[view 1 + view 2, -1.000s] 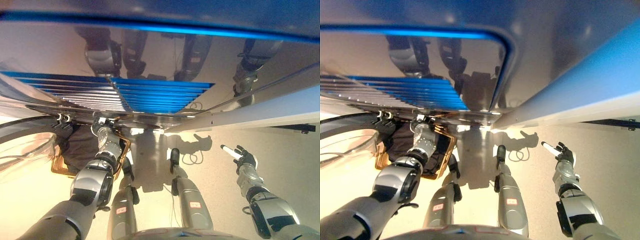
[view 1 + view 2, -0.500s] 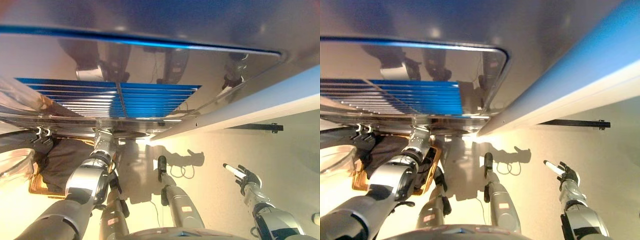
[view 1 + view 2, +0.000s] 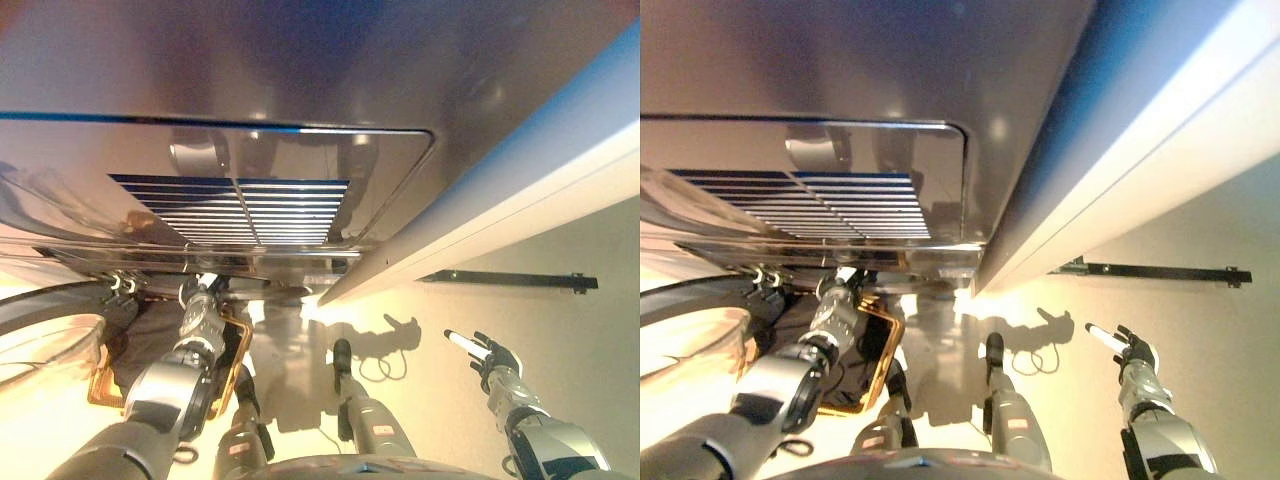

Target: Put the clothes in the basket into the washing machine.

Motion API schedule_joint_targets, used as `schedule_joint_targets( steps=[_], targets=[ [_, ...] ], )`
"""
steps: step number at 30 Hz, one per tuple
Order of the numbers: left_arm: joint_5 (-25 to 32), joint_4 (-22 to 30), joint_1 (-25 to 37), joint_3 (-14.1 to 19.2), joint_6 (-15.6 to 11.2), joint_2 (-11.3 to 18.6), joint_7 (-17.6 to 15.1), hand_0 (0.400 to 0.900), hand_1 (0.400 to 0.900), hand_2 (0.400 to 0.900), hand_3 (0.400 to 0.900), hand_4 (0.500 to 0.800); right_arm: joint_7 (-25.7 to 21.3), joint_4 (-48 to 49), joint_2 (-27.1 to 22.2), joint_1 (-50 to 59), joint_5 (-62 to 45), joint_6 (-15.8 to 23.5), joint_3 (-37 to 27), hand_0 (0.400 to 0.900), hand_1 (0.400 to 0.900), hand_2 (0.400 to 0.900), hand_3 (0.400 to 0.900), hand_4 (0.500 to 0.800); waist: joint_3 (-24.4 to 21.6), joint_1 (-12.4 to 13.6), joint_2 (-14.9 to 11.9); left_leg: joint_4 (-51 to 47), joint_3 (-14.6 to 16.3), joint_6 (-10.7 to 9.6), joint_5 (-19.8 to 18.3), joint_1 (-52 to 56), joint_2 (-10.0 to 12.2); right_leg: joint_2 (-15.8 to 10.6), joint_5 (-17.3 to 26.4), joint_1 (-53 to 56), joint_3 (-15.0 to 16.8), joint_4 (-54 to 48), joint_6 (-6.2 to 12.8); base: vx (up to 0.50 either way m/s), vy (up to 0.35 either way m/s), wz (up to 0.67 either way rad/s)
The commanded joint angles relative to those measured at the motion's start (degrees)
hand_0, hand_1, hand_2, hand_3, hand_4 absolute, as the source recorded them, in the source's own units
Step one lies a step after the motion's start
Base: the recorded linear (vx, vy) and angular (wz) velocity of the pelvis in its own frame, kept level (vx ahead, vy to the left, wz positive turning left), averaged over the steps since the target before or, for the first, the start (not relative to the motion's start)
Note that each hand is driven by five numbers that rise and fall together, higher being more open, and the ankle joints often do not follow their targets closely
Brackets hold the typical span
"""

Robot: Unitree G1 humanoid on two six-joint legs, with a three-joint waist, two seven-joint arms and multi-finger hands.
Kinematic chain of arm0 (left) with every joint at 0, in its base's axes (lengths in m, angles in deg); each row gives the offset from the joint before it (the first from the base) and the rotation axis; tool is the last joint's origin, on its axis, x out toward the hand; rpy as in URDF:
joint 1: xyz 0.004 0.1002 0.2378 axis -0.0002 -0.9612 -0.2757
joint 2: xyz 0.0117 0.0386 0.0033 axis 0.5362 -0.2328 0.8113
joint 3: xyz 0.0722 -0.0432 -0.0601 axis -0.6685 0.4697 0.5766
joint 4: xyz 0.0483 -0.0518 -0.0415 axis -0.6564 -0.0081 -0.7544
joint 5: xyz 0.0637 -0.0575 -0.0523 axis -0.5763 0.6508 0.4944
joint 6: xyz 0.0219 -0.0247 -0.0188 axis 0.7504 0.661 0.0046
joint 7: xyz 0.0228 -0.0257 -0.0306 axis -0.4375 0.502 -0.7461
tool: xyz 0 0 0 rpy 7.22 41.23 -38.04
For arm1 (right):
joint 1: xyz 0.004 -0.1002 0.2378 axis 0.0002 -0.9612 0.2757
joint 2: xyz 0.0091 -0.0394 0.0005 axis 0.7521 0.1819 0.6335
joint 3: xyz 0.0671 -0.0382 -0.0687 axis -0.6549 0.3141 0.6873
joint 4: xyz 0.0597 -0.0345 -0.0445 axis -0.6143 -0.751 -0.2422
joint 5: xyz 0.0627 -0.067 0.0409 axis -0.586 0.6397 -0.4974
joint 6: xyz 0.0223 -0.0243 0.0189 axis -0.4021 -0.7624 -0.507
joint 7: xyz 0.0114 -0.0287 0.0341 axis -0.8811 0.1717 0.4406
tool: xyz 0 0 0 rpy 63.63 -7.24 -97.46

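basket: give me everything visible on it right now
The basket sits on the floor at lower left, under the machine's shiny front. It looks woven, golden brown, with a squarish rim; only its right and near edges show. Dark clothes fill it and lie below the rim. The left arm reaches across it; the left hand is at its far edge, fingers hidden. The clear door lies to its left.

a pale cream floor (image 3: 580,330) spreads across the lower right. a thin black bar with small brackets at its ends (image 3: 505,279) lies flat on it, just beside a long white ledge (image 3: 1160,160) that runs diagonally from lower centre up to the right edge.
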Motion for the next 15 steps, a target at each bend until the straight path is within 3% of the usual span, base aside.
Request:
schedule_joint_targets(
  steps=[1,10,13,15],
  targets=[
    [-6.79,-4.55,-0.25,0.48,-0.82,3.92,-0.15,0.900,0.900,0.900,0.900,0.800,-0.24,-2.35,-3.07,-0.87,1.05,2.16,-1.37,0.900,0.900,0.900,0.900,0.800,-2.39,0.64,-0.29,2.12,-4.46,-3.88,0.67,-2.48,2.28,-2.05,0.27,1.23,-1.57,1.54,4.05,0.06,-0.014,0.13],
    [-14.30,-5.15,-13.07,1.93,0.36,2.56,2.56,0.900,0.900,0.900,0.900,0.800,3.04,-2.21,0.60,-6.92,1.98,1.96,-2.96,0.900,0.900,0.900,0.900,0.800,-6.30,3.71,0.90,0.30,-5.55,-3.90,0.97,3.96,2.55,-2.74,-2.82,8.61,-4.08,2.03,4.35,0.04,-0.014,0.22],
    [-18.55,-3.58,-16.45,1.17,-1.11,2.25,1.26,0.900,0.900,0.900,0.900,0.800,3.48,-1.82,2.19,-9.49,2.06,2.20,-3.30,0.900,0.900,0.900,0.900,0.800,-7.66,4.42,0.97,0.05,-6.08,-3.83,0.77,5.74,2.16,-3.00,-3.72,11.12,-5.03,2.25,4.61,0.03,-0.018,0.27],
    [-19.74,-5.32,-18.63,1.19,0.02,1.99,3.25,0.900,0.900,0.900,0.900,0.800,4.71,-1.66,2.98,-11.31,2.28,2.44,-3.41,0.900,0.900,0.900,0.900,0.800,-8.35,4.76,1.07,-0.02,-6.28,-3.79,0.69,6.81,2.05,-3.24,-4.23,12.56,-5.58,2.57,4.79,0.02,-0.005,0.19]
  ],
)
